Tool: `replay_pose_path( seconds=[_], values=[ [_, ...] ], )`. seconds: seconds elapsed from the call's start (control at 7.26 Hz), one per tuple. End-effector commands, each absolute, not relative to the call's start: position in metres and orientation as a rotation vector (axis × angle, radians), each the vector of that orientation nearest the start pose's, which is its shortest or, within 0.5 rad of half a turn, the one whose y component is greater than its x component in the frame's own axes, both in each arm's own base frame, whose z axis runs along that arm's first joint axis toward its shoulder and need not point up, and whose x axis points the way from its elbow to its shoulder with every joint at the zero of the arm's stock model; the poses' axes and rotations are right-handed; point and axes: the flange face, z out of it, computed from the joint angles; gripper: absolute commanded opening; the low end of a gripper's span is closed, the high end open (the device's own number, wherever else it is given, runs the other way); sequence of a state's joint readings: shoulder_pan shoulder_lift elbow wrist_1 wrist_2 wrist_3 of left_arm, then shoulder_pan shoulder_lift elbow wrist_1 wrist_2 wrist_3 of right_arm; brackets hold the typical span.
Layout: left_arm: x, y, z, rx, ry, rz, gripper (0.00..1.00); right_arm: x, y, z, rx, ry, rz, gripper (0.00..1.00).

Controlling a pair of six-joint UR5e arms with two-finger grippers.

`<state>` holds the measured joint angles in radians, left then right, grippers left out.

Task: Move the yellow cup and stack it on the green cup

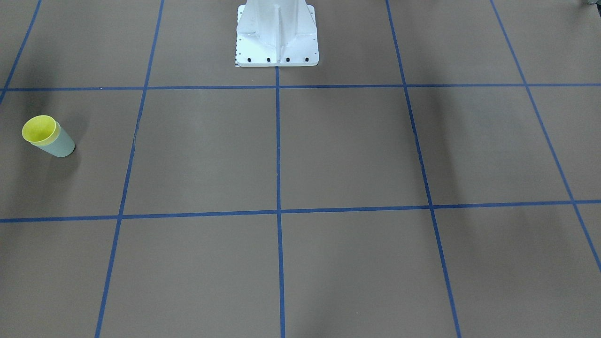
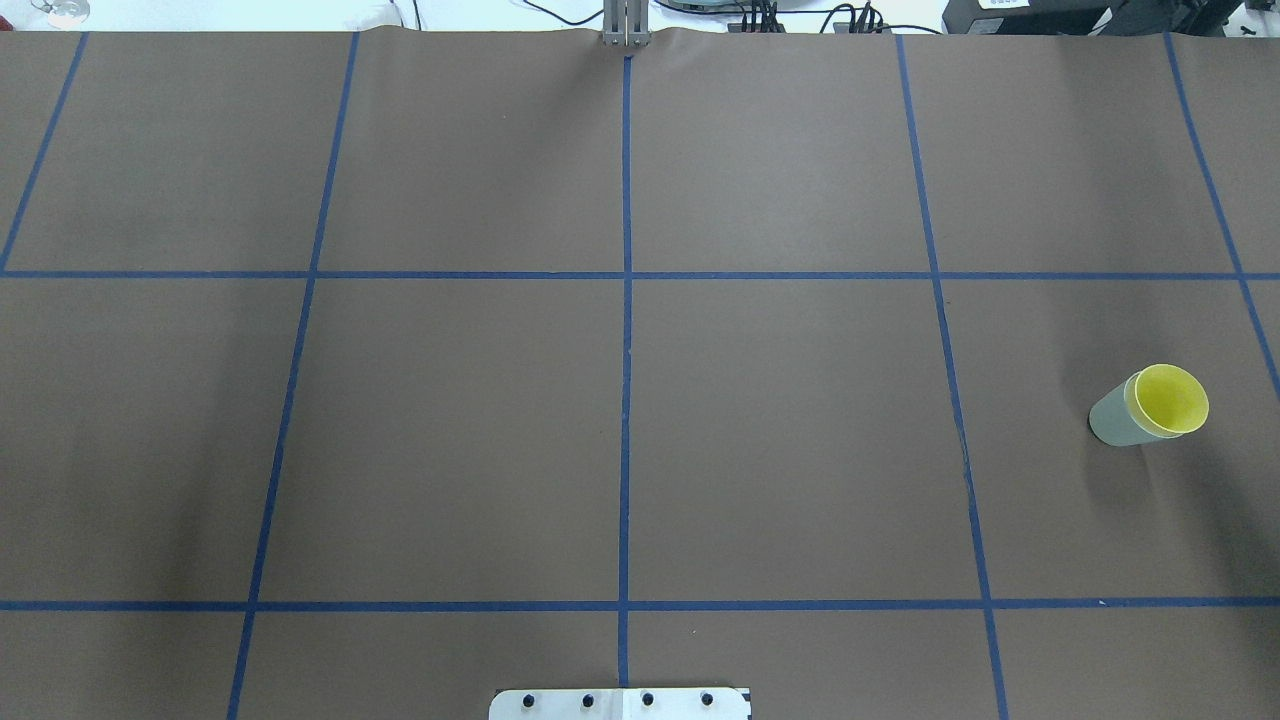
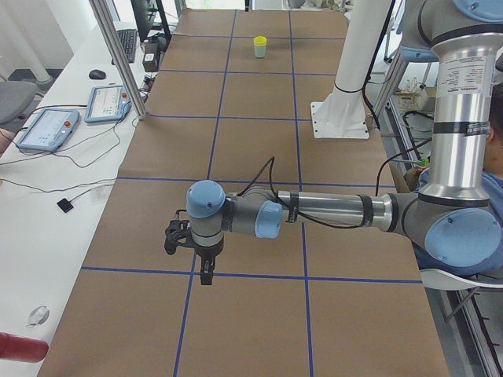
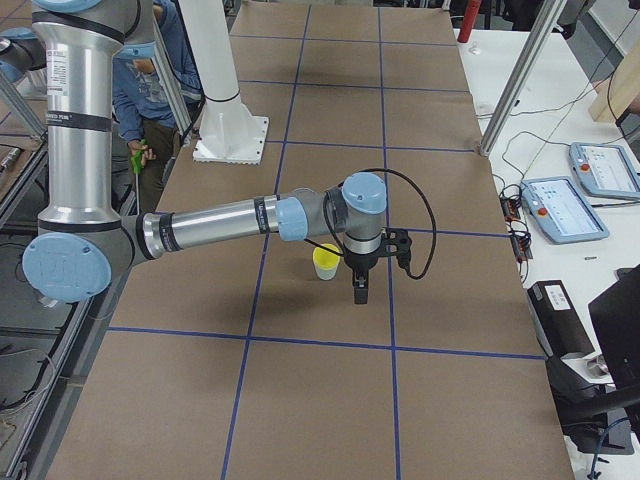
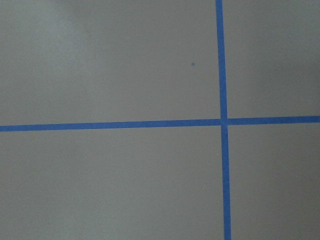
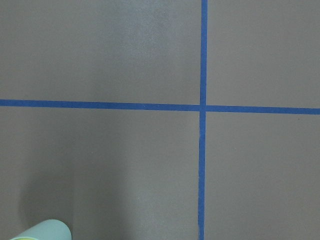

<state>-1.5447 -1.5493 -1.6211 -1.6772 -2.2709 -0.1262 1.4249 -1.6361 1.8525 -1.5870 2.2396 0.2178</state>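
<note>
The yellow cup (image 1: 40,129) sits nested inside the green cup (image 1: 59,146), and the pair stands upright on the brown table. In the overhead view the yellow cup (image 2: 1172,398) and green cup (image 2: 1110,422) are at the far right. My right gripper (image 4: 358,292) hangs just beside the stacked cups (image 4: 325,262), apart from them, pointing down. My left gripper (image 3: 204,273) hangs over bare table at the other end, far from the cups (image 3: 259,45). Both grippers show only in the side views, so I cannot tell if they are open or shut. The green cup's edge (image 6: 44,231) shows in the right wrist view.
The white robot pedestal (image 1: 277,35) stands at the table's middle edge. Blue tape lines (image 2: 626,330) divide the brown table into squares. Teach pendants (image 3: 47,129) and cables lie on the white side bench. A person (image 4: 150,90) stands behind the robot.
</note>
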Motion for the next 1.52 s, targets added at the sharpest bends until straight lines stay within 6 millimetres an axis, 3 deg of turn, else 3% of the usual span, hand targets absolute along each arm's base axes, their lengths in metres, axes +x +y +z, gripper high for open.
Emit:
replay_pose_path(
  seconds=[0.0, 0.14, 0.41, 1.38],
  values=[
    [-0.041, -0.494, 0.628, 0.08, 0.718, -0.016, 1.0, 0.002, -0.476, 0.556, 0.071, -0.7, 0.004, 1.0],
    [-0.04, -0.479, 0.623, 0.083, 0.718, -0.013, 1.0, 0.001, -0.479, 0.559, 0.068, -0.7, 0.002, 1.0],
    [-0.04, -0.477, 0.623, 0.082, 0.72, -0.014, 1.0, -0.001, -0.482, 0.551, 0.08, -0.704, -0.002, 1.0],
    [-0.027, -0.466, 0.622, 0.058, 0.828, -0.003, 1.0, -0.004, -0.481, 0.557, 0.062, -0.727, -0.002, 1.0]
  ],
)
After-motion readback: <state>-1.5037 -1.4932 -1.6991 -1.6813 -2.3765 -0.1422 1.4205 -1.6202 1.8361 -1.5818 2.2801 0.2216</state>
